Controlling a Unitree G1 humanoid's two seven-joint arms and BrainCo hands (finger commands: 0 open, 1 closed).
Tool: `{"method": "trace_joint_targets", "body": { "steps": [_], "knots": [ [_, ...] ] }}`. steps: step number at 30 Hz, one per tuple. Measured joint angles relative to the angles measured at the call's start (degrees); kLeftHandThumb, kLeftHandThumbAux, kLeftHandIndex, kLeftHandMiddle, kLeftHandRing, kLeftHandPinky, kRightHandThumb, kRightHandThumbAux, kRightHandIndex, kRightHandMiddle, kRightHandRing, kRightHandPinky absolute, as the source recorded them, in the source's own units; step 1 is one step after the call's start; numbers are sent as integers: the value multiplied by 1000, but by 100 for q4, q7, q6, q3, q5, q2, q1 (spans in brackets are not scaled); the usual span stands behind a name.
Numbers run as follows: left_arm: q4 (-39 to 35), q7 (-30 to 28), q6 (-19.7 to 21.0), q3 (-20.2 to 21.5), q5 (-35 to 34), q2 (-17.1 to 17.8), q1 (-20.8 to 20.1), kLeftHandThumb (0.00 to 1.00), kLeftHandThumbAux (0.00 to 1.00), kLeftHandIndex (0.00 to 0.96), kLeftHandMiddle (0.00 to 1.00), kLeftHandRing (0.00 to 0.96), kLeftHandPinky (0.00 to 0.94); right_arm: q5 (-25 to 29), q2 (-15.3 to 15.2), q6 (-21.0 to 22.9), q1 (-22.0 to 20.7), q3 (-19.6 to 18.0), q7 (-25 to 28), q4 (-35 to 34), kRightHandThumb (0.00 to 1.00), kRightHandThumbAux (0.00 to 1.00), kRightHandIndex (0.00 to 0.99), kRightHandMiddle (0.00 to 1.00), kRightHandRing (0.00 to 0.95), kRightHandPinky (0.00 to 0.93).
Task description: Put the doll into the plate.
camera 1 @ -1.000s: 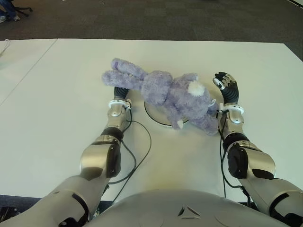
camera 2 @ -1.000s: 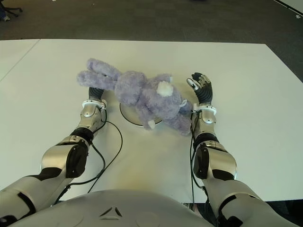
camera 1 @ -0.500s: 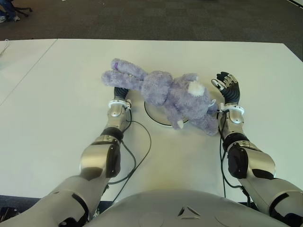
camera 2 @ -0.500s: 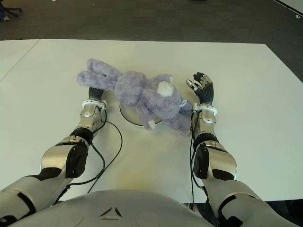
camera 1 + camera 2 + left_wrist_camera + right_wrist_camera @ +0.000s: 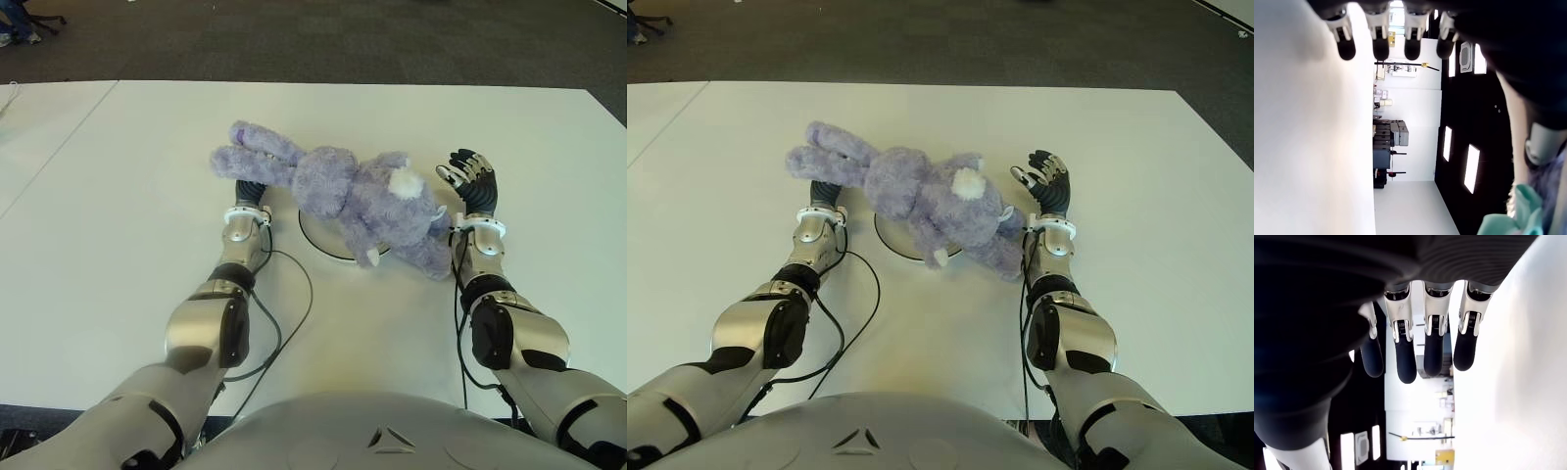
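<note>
A purple plush bunny doll [image 5: 362, 201] lies across a white round plate [image 5: 321, 238] in the middle of the white table [image 5: 147, 157]. Its body covers most of the plate and its ears stretch off to the left. My left hand [image 5: 251, 192] sits under the ears, mostly hidden by them. The left wrist view shows its fingers [image 5: 1381, 46] straight and holding nothing, with a bit of the doll's fur [image 5: 1547, 196] beside the hand. My right hand [image 5: 470, 176] stands just right of the doll, its fingers [image 5: 1432, 352] extended and apart from the doll.
A black cable [image 5: 294, 284] loops on the table beside my left forearm. A second white table [image 5: 39, 127] adjoins on the left. Dark carpet [image 5: 343, 39] lies beyond the far edge.
My right hand has stayed in place beside the doll. The doll, the plate and my left hand have not moved.
</note>
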Motion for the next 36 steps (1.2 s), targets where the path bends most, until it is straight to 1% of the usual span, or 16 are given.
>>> {"method": "trace_joint_targets", "body": {
  "steps": [4, 16, 20, 27, 36],
  "knots": [
    [0, 0, 0, 2, -2, 0, 0, 0, 545, 33, 60, 57, 64, -10, 1, 0, 0, 5, -44, 0, 41, 807, 257, 285, 280, 316],
    [0, 0, 0, 4, -7, -2, 1, 0, 545, 35, 56, 52, 58, -13, 2, 0, 0, 9, -84, -1, 47, 820, 273, 300, 293, 300],
    [0, 0, 0, 4, -8, -4, 1, 0, 543, 34, 53, 49, 51, -13, 2, 0, 0, 9, -84, -1, 55, 822, 271, 303, 299, 319],
    [0, 0, 0, 4, -9, -9, 2, 0, 547, 38, 57, 57, 72, -12, 2, 0, 0, 8, -83, -1, 77, 825, 268, 302, 295, 284],
    [0, 0, 0, 5, -11, -14, 2, 0, 543, 41, 60, 57, 66, -10, 2, 4, 0, 7, -81, -1, 85, 840, 270, 295, 284, 278]
  ]
}}
